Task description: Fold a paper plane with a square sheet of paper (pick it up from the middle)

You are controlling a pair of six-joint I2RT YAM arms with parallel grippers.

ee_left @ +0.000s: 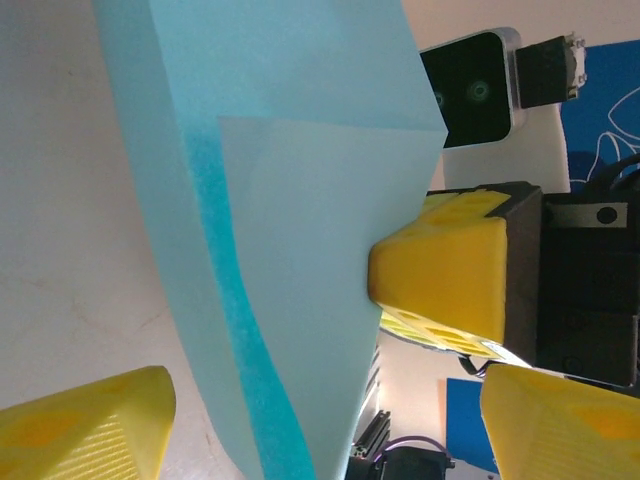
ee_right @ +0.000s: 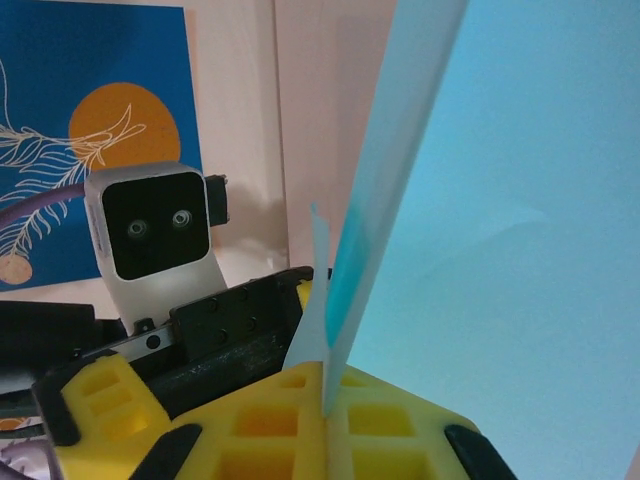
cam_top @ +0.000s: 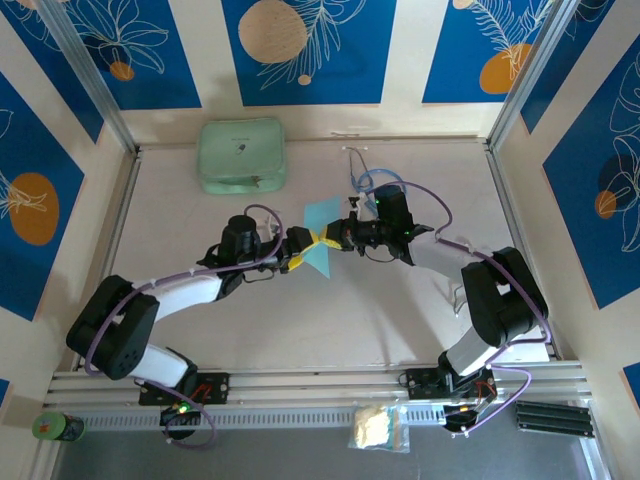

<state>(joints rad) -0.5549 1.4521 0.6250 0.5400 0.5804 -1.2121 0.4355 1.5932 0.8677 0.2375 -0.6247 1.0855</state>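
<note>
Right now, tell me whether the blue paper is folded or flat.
Folded. The paper shows a lighter overlapping flap with a crease, and the right gripper pinches doubled edges.

The light-blue paper sheet (cam_top: 322, 232) is folded over on itself, with overlapping layers and a darker band along one fold. It stands on edge above the middle of the counter (cam_top: 300, 330), one edge pinched in the right end effector (ee_right: 325, 430).

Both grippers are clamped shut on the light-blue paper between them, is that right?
Not quite. The right gripper is clamped shut on the light-blue paper, but the left gripper is not: its jaws stand open, one finger on each side of the sheet. The left wrist view shows this.
</note>
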